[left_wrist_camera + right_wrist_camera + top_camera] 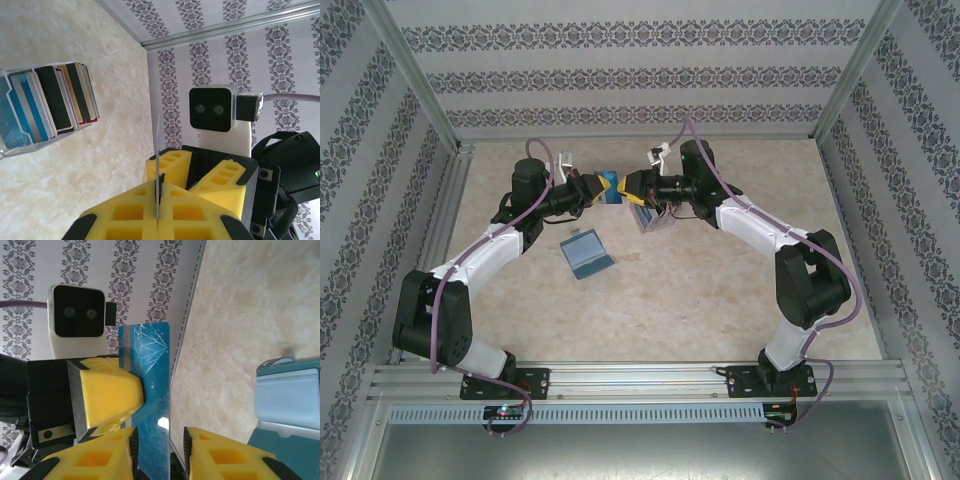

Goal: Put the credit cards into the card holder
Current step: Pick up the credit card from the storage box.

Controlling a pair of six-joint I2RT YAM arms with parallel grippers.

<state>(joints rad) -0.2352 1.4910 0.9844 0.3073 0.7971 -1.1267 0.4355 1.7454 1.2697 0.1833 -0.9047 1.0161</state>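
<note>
Blue credit card (pixel 150 355), diamond-line print on its face, was clamped between the yellow fingers of the left gripper (pixel 158 196), held above the table (pixel 720 300) mid-workspace. Right gripper (pixel 159 439) faced it tip to tip, its fingers apart on either side of the card's other end, with a gap showing on one side. Other credit cards (pixel 50 100) stood upright in a clear rack (pixel 20 150) close by; card holder (pixel 588 255) lay open on the table, nearer the arm bases, apart from both grippers.
</note>
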